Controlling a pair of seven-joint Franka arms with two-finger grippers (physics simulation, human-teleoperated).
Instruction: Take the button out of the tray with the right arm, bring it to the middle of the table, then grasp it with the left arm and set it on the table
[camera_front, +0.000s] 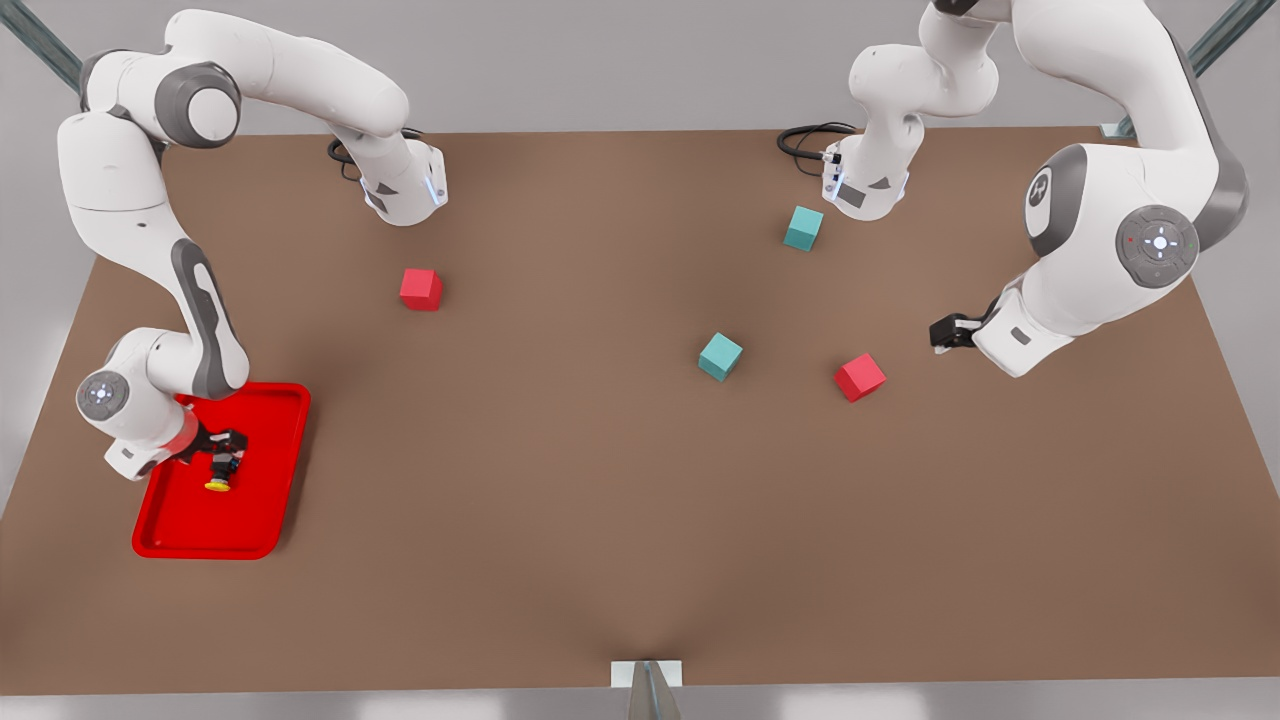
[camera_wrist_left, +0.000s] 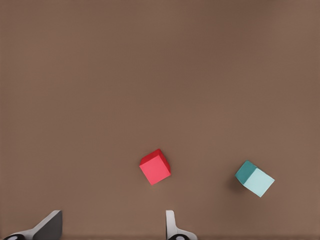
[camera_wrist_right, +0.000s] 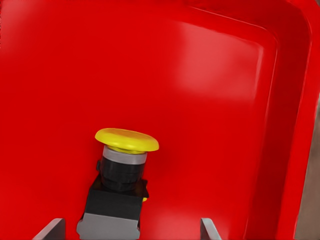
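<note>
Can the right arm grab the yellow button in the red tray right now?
Probably yes. The right gripper is over the tray, fingers open on both sides of the button, with nothing else between them. The left gripper waits far off.

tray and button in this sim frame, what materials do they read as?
Tray: glossy moulded plastic by the look; soft highlights on the floor, rounded raised rim. Button: smooth yellow cap, likely plastic, on a matte black blocky body with a grey band; could be plastic or coated metal. It lies in the tray between the open fingers of the right gripper. The left gripper waits, open, over the table.
</note>
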